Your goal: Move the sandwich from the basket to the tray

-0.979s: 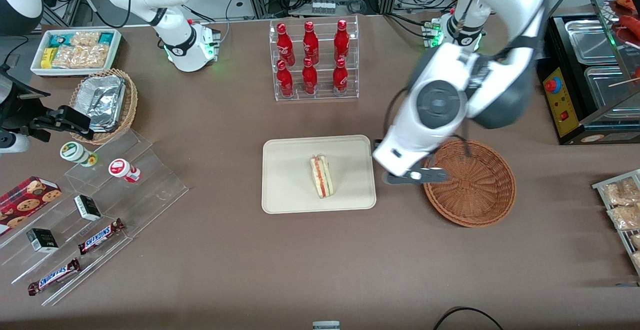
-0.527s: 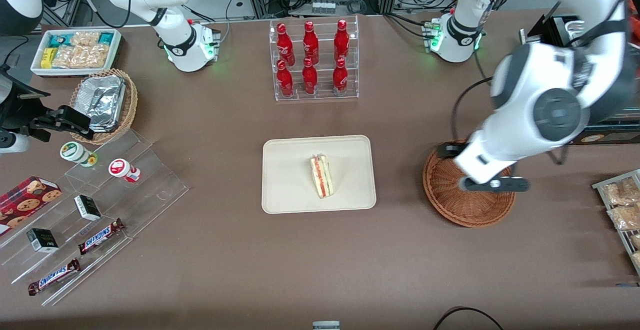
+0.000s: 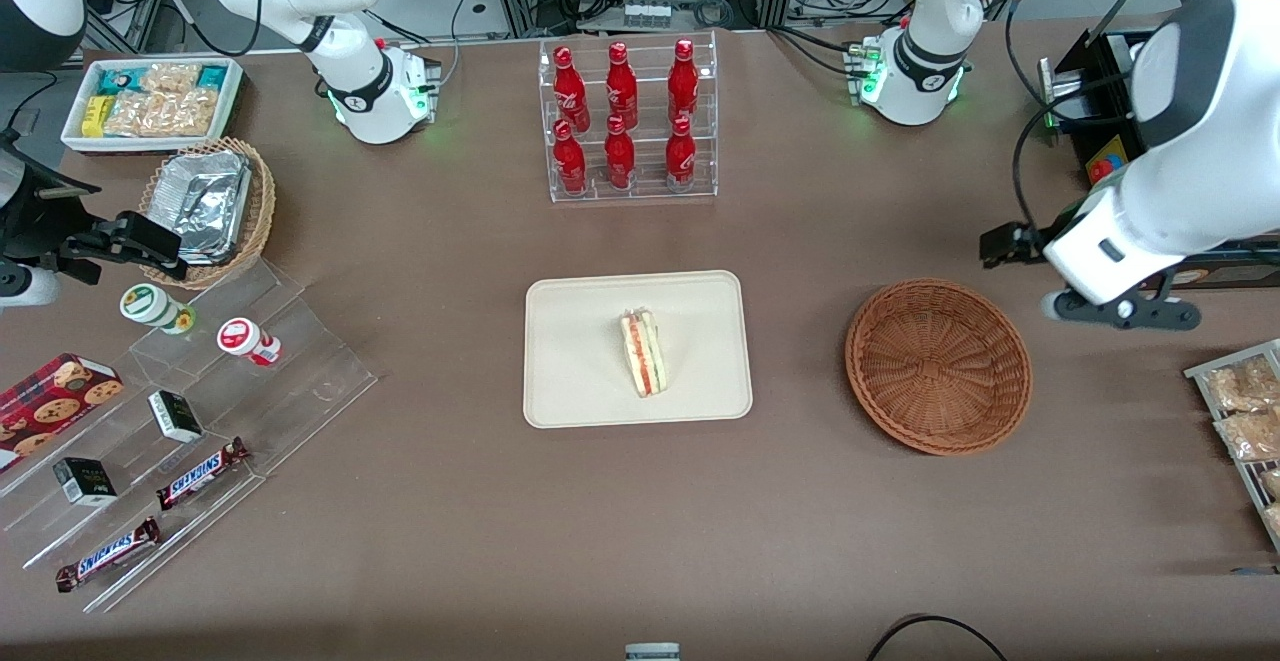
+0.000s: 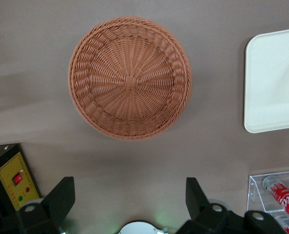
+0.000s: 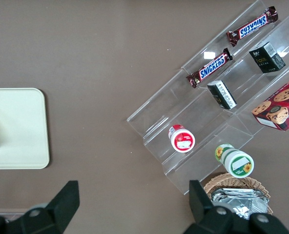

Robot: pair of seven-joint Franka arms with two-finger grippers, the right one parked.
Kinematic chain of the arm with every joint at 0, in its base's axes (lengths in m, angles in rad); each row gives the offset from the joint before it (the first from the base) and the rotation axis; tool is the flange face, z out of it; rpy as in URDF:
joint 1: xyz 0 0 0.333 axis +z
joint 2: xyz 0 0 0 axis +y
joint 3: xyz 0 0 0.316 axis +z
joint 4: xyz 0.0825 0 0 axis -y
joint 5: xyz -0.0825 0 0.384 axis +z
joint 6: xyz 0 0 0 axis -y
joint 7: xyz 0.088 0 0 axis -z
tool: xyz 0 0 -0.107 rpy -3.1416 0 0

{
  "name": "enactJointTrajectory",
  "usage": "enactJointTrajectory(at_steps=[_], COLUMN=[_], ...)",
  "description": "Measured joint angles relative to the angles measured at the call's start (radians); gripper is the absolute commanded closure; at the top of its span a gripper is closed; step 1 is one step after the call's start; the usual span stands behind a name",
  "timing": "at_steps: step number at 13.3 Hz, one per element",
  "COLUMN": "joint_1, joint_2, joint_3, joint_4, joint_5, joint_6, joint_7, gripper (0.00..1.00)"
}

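The sandwich (image 3: 645, 353), a pale wedge with red and green layers, lies on its side near the middle of the cream tray (image 3: 580, 341). The reddish-brown woven basket (image 3: 938, 366) stands beside the tray toward the working arm's end, with nothing in it. My left gripper (image 3: 1115, 309) hangs high over the table, past the basket toward the working arm's end and a little farther from the front camera. In the left wrist view the gripper (image 4: 130, 192) is open and holds nothing, with the basket (image 4: 130, 78) and a corner of the tray (image 4: 271, 87) below.
A clear rack of red bottles (image 3: 628, 121) stands farther from the camera than the tray. A black appliance with a yellow panel (image 3: 1120, 201) and a rack of snack packets (image 3: 1245, 411) flank the gripper. Acrylic steps with candy bars (image 3: 200, 411) lie toward the parked arm's end.
The left arm swept from beside the tray's edge, over the basket, out toward the working arm's end of the table. The sandwich stayed on the tray.
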Motion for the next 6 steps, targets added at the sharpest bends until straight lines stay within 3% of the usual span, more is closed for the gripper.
enactJointTrajectory(at_steps=[6], joint_1=[0.089], joint_2=[-0.086], joint_3=[0.0], joint_4=[0.001], joint_5=[0.0], joint_6=[-0.069], joint_7=[0.083], gripper=[0.0])
